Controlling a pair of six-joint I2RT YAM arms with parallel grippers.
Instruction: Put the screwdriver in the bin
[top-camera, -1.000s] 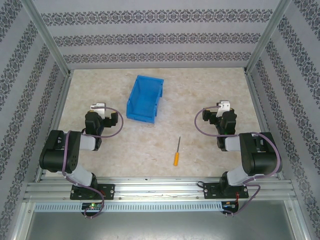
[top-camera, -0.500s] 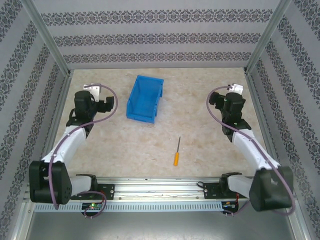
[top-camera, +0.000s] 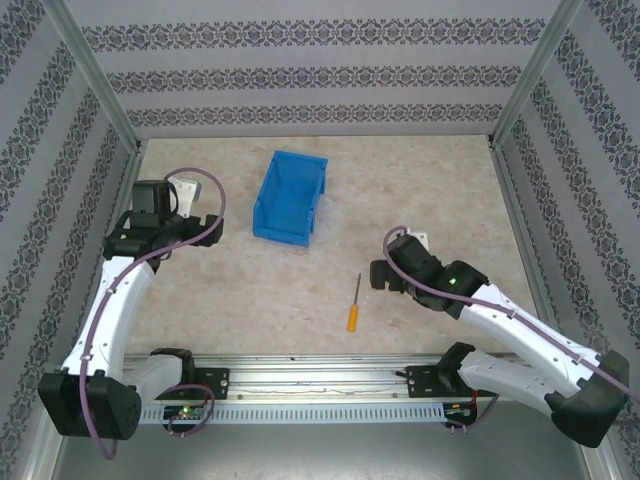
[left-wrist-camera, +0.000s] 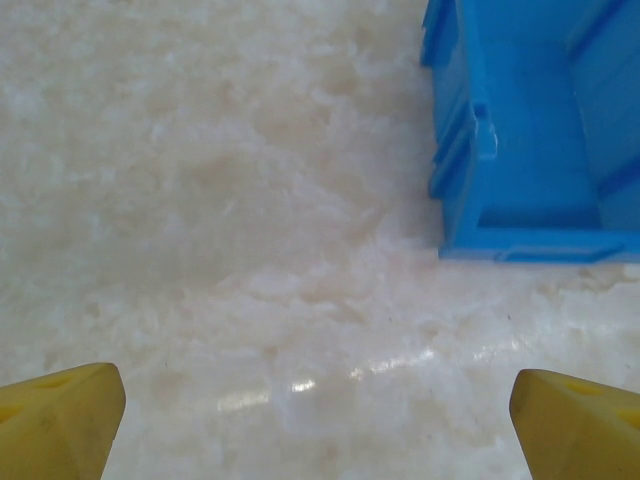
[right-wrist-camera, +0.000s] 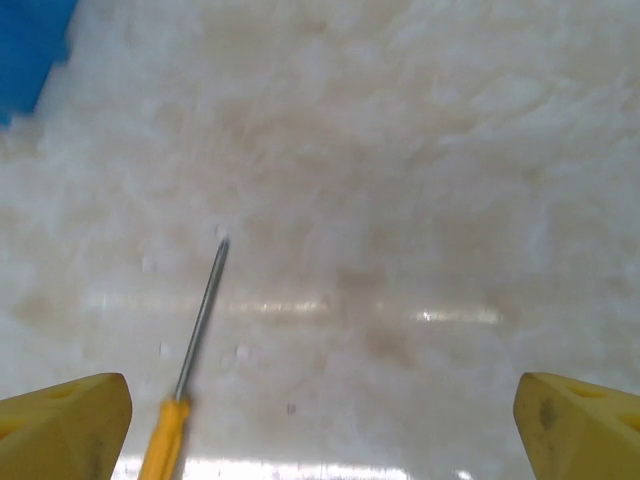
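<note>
R pincer (top-camera: 380, 275) swung in from bench (top-camera: 430, 180) right edge, jaws apart, now beside small orange-handled slim-shaft screwdriver (top-camera: 353, 303) | L pincer (left-wrist-camera: 320, 425) apart by bright blue plastic bin (top-camera: 283, 232) | pick pending

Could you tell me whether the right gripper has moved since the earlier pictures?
Yes. In the top view the right gripper has swung left and down the picture, from well right of the screwdriver to close beside it; the screwdriver has stayed put.

Overhead; wrist cams low; bin (top-camera: 290, 196) shared
</note>
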